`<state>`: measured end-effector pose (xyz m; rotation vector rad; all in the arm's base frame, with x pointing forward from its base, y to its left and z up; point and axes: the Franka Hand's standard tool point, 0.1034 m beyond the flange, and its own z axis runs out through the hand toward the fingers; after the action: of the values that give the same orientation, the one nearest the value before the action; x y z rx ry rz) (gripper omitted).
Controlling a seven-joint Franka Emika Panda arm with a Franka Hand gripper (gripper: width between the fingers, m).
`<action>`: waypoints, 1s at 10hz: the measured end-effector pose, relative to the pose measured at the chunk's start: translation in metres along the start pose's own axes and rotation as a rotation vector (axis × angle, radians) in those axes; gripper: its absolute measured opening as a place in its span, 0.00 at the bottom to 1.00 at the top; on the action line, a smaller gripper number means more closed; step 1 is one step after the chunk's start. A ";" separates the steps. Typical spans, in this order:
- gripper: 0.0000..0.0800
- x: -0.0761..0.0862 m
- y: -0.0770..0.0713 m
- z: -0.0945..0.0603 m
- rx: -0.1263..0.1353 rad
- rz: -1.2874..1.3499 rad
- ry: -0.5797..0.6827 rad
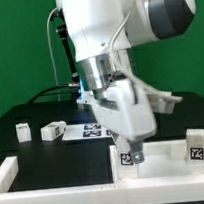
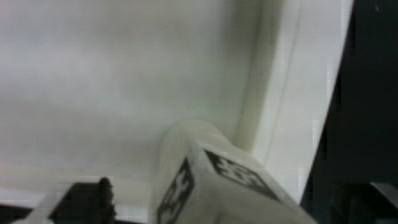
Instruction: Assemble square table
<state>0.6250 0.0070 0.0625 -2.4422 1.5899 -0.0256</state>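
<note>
Leg 1 (image 2: 217, 178), white with a black-and-white tag, sits directly beneath the pincer (image 1: 131, 148), between its fingers. 2 dark fingers show, one on each side of it, with visible gaps. The pincer does not clamp this leg. The white slab (image 2: 125, 90) lies flat below the pincer. Leg 2 (image 1: 197, 145) stands upright beside the pincer, toward the exterior view's right. Leg 3 (image 1: 52, 131) and Leg 4 (image 1: 22, 130) lie on the black table (image 1: 19, 147), well apart from the pincer, toward the exterior view's left.
</note>
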 end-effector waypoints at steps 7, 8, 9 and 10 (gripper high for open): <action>0.81 0.006 -0.004 -0.003 -0.026 -0.778 0.106; 0.67 0.007 -0.002 -0.002 -0.027 -0.732 0.102; 0.50 0.008 -0.002 -0.003 -0.027 -0.731 0.103; 0.36 0.008 -0.001 -0.003 -0.023 -0.651 0.104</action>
<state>0.6294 -0.0005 0.0644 -2.8988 0.7607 -0.2434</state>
